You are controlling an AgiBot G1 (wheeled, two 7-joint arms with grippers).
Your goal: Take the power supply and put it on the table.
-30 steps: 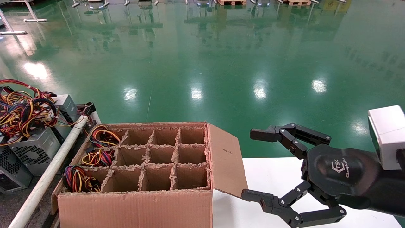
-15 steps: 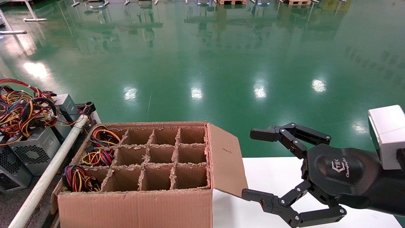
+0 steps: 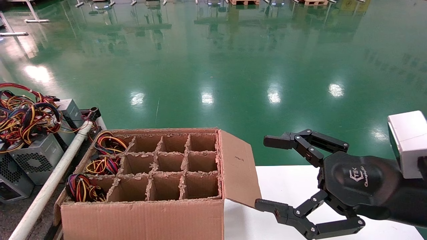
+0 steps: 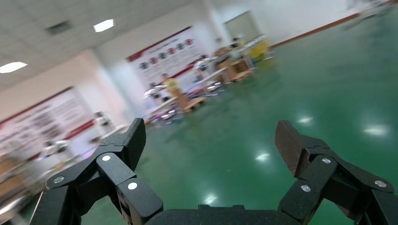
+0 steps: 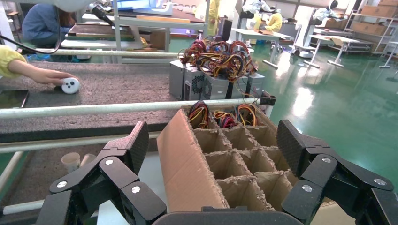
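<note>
A cardboard box with a grid of cells stands at the left end of the white table. Its three leftmost cells hold power supplies, of which only the red, yellow and black wire bundles show. In the right wrist view the same bundles sit at the box's far end. My right gripper hovers open and empty over the table, just right of the box flap. My left gripper is open and empty, facing green floor, outside the head view.
Several grey power supplies with tangled wires are stacked left of the box, behind a white pipe. In the right wrist view a person's hand rests on a dark mat beyond the pipe. Green floor lies beyond the table.
</note>
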